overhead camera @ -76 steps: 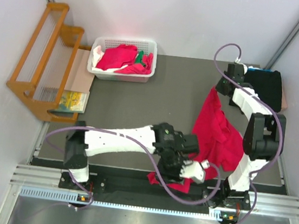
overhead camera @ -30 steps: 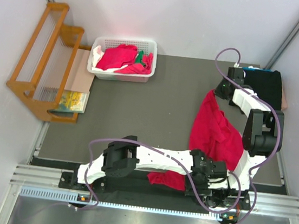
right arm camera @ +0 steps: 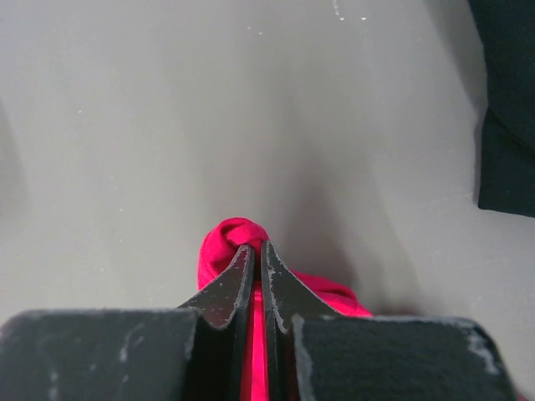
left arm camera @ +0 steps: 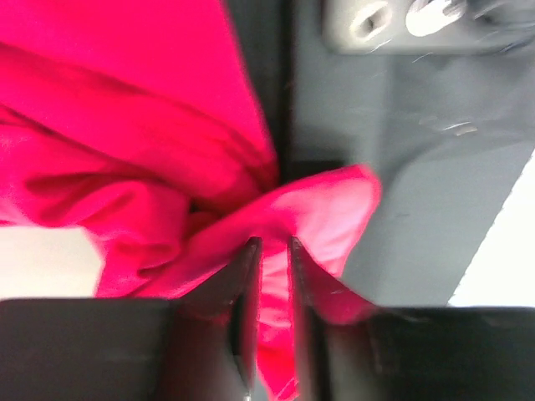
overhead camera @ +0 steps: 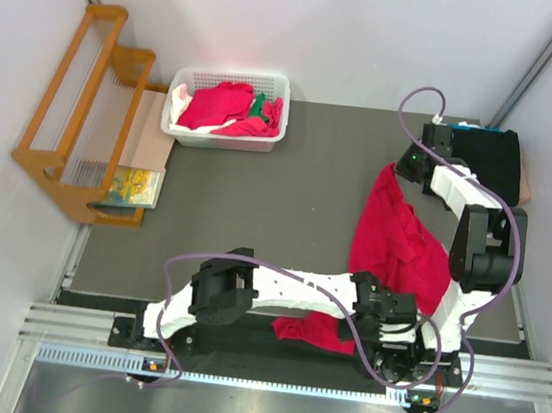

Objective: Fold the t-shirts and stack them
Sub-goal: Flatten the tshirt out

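In the top view, the red shirt (overhead camera: 399, 244) lies between the two end effectors at the right of the counter (overhead camera: 277, 197), and part of it is bunched at the near edge. The right end effector (overhead camera: 397, 171) is clenched on the far tip of the cloth. The left end effector (overhead camera: 393, 340) is largely hidden under its own wrist and cable. A black shirt (overhead camera: 485, 160) is laid at the far right corner, and spare shirts (overhead camera: 218, 105) are heaped in the basket (overhead camera: 234, 74).

The step is judged to be spreading. Once both are held, the two points should be drawn apart evenly, then lowered onto bare counter, kept apart from the black shirt, so that the bunched folds are pulled out.

In the left wrist view, the left end effector (left arm camera: 273, 259) is slightly open over a fold of the red shirt (left arm camera: 125, 125). Which part of the garment this is cannot be told.

In the right wrist view, the right end effector (right arm camera: 255, 255) is clenched on a small knot of the red shirt (right arm camera: 227, 238). The rest is hidden below the fingers. The black shirt (right arm camera: 512, 100) is cut off at the right edge.
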Motion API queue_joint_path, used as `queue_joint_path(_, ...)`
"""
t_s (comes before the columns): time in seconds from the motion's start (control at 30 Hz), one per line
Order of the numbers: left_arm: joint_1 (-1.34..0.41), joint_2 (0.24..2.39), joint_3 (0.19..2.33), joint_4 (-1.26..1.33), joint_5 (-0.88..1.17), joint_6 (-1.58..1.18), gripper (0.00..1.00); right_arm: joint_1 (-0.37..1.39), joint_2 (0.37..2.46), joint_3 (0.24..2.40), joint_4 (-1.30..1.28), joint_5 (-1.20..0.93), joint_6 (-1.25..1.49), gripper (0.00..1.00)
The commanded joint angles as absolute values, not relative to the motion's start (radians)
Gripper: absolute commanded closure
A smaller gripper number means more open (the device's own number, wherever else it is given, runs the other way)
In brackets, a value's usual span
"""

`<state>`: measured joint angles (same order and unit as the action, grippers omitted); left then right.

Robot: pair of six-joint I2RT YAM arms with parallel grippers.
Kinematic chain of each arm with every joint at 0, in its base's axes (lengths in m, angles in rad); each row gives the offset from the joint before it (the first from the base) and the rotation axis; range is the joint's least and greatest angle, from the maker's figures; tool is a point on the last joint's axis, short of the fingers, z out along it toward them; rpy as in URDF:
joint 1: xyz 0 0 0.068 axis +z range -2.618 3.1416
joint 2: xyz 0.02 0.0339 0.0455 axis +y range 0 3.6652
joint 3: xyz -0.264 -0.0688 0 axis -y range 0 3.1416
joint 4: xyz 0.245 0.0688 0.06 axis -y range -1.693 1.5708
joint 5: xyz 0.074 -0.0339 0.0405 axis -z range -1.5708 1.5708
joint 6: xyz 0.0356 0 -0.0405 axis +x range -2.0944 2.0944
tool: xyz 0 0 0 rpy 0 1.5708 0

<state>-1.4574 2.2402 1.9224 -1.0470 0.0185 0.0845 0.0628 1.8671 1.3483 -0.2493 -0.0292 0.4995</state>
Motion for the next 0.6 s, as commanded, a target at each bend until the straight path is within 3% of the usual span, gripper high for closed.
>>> queue_joint_path(0.0, -1.503, 2.152, 1.774, -0.937, -0.044, 0.178, 0.61, 0.067, 1.818, 1.370, -0.213, -0.054, 0.508, 1.00)
queue_joint_path(0.07, -1.560, 2.100, 1.734, -0.928, -0.040, 0.221, 0.56, 0.067, 1.827, 1.378, -0.222, -0.060, 0.508, 1.00)
queue_joint_path(0.2, -1.583, 2.036, 1.719, -0.900, -0.018, 0.271, 0.32, 0.066, 1.836, 1.367, -0.222, -0.061, 0.506, 1.00)
queue_joint_path(0.43, -1.582, 1.974, 1.773, -0.856, -0.090, 0.267, 0.30, 0.069, 1.858, 1.388, -0.242, -0.063, 0.495, 1.00)
queue_joint_path(0.57, -1.577, 1.924, 1.624, -0.728, -0.188, 0.255, 0.27, 0.068, 1.852, 1.393, -0.245, -0.072, 0.494, 1.00)
